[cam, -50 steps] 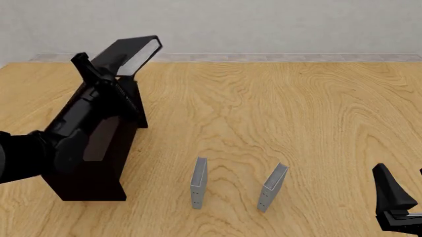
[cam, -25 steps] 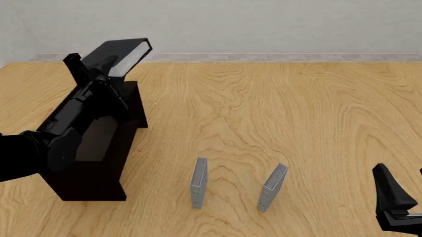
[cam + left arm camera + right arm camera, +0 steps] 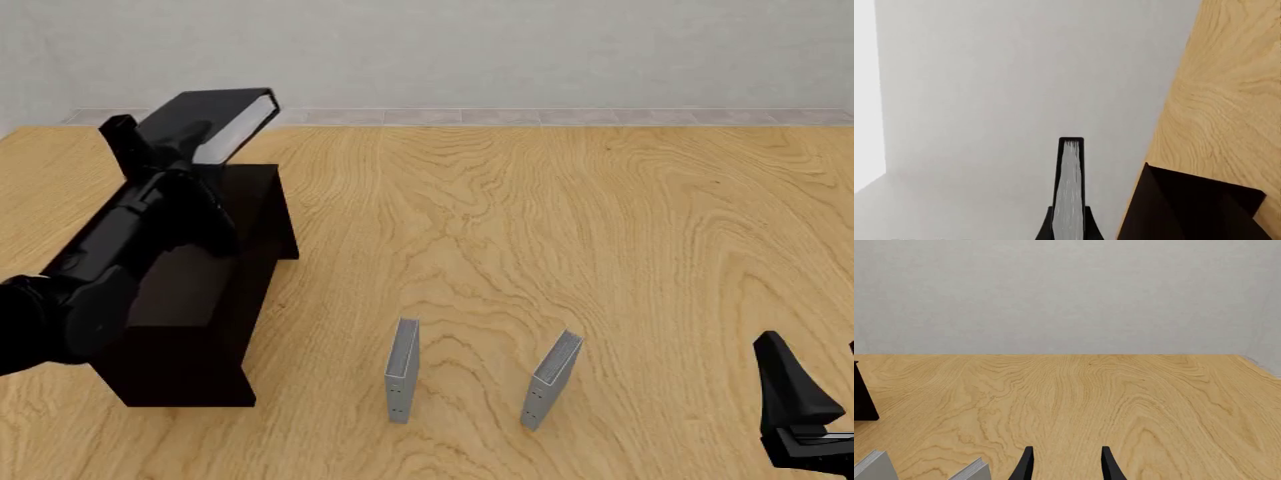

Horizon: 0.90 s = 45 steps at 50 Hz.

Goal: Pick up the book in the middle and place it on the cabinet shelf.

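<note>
While the left tool [image 3: 180, 140] pinches the book [image 3: 214, 120] — seemingly above the cabinet shelf [image 3: 200, 300] — nothing lies on it.

Thick black book [image 3: 207, 120] with white pages, tilted in the air over the far end of the dark cabinet shelf [image 3: 227, 300] on the left.
</note>
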Tool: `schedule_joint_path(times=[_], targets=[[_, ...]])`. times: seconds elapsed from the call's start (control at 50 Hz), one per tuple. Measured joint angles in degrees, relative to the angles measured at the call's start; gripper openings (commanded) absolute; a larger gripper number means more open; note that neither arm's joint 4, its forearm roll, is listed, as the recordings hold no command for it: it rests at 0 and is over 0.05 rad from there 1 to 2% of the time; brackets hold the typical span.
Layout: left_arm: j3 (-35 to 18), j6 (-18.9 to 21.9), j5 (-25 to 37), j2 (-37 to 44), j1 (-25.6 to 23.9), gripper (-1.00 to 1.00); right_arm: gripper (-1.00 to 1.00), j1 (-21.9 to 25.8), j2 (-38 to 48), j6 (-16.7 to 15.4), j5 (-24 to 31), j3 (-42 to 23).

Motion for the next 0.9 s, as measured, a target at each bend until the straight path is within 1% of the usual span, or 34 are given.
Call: schedule_joint_path(times=[0.64, 0.9], targets=[[4.8, 1.6, 4.6, -5.0, 2.1, -1.0, 1.0, 0.0, 0.0, 0.0, 0.0, 0.0], [7.5, 1.3, 6.2, -8.0, 2.1, -1.0, 1.0, 0.0, 0.0, 0.0, 0.0, 0.0]])
